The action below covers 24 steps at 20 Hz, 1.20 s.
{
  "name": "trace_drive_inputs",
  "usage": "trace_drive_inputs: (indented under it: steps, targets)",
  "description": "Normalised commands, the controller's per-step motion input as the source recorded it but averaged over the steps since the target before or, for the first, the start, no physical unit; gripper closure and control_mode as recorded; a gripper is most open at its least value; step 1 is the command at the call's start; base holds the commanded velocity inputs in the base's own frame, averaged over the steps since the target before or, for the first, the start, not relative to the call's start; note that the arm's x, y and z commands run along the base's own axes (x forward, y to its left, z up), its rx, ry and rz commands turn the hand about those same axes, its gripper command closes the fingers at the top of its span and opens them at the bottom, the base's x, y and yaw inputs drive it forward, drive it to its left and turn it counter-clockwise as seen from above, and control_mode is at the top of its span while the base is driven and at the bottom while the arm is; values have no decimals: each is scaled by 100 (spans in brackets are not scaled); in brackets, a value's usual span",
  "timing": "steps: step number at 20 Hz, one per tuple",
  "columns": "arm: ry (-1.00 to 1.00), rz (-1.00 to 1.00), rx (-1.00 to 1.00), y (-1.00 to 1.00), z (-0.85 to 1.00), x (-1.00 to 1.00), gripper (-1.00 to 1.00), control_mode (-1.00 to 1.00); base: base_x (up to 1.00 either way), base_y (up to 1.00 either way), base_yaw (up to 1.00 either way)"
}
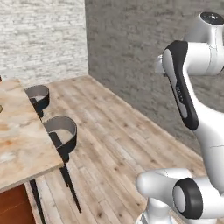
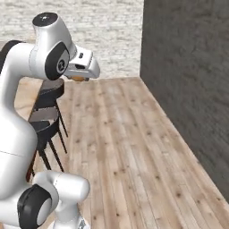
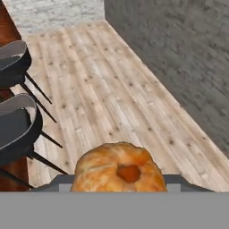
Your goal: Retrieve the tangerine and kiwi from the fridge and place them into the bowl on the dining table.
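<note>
The tangerine (image 3: 117,166), a bumpy orange ball with a darker navel, sits low in the hand view between the fingers of my gripper (image 3: 118,184), which is shut on it. From the right base view the gripper (image 2: 80,75) hangs high above the wooden floor, with the tangerine (image 2: 78,78) showing as an orange spot under the white hand. The dining table (image 1: 19,144), marbled beige and orange stone on a reddish base, lies at the left of the left base view, away from the gripper. The kiwi and the fridge are out of view, and only a sliver of the bowl shows on the table at the left edge of the left base view.
Two dark bucket stools (image 1: 61,133) (image 1: 38,97) stand along the table's edge, also seen as stools (image 3: 15,125) in the hand view. A dark grey wall (image 2: 188,67) runs along the right and a pale brick wall (image 1: 41,35) closes the far end. Plank floor (image 2: 129,147) lies between.
</note>
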Motion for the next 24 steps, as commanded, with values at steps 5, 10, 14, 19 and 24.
trace_drive_inputs:
  steps: [5, 10, 14, 19, 24]
  targets:
    - [0, 0, 0, 0, 0, 0, 100, 100, 100, -58, 66]
    - [0, 0, 0, 0, 0, 0, 100, 100, 100, -54, 68]
    - [0, 0, 0, 0, 0, 0, 100, 100, 100, -53, 69]
    - [0, 0, 0, 0, 0, 0, 100, 100, 100, -60, 65]
    - [0, 0, 0, 0, 0, 0, 100, 100, 100, -63, 64]
